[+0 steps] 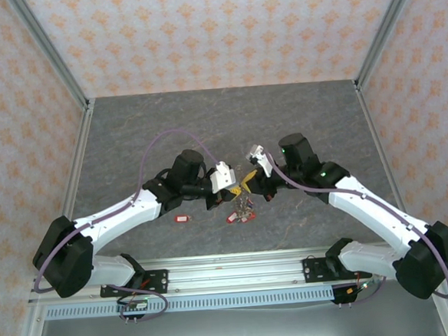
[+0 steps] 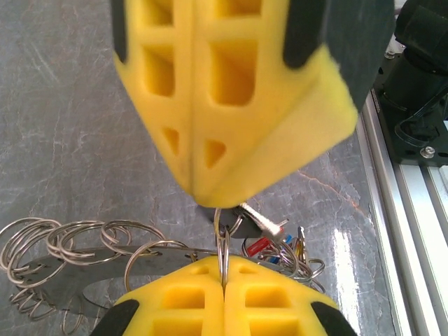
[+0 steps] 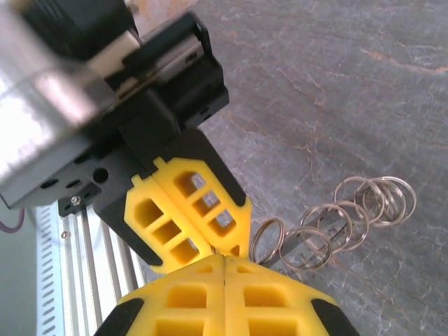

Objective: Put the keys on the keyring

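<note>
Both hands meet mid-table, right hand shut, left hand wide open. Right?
No. The left hand is shut as well, pinching a metal ring, as the left wrist view shows. The rest holds: the right hand is shut and both meet mid-table.

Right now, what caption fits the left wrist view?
Left gripper pinches the keyring; shut right gripper meets it tip to tip.
</note>
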